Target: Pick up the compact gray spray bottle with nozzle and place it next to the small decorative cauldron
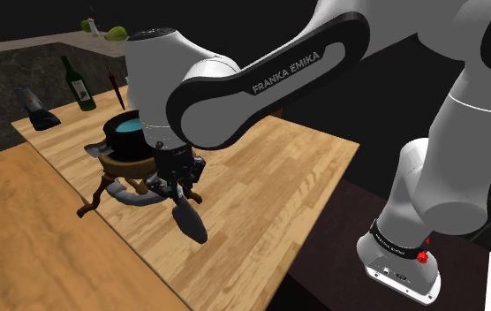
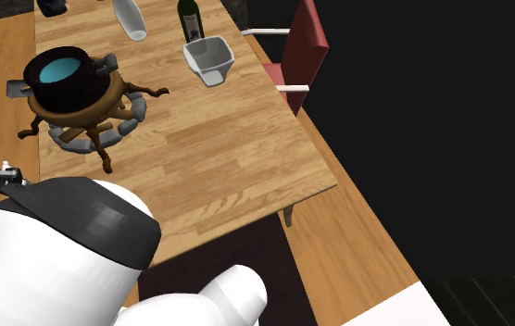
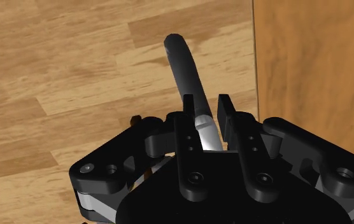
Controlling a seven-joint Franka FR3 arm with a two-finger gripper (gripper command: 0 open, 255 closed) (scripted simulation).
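Observation:
A slim gray spray bottle (image 1: 190, 218) hangs tilted from my black gripper (image 1: 179, 189), just above the wooden table near its front edge. In the wrist view the gripper (image 3: 205, 105) is shut on the bottle (image 3: 184, 61), whose far end points away over the planks. The small cauldron (image 1: 127, 134) is black with blue liquid and sits on a wooden legged stand with a gray ring, close beside the gripper toward the shoulder view's left. The second exterior view has the cauldron (image 2: 65, 78) at its upper left.
A green wine bottle (image 1: 79, 85) and a dark shoe-like object (image 1: 37, 111) stand at the table's far end. A white pitcher (image 2: 209, 61), a pale bottle (image 2: 129, 19) and a red chair (image 2: 304, 46) are beyond the cauldron. The table edge (image 3: 253, 70) runs close by the gripper.

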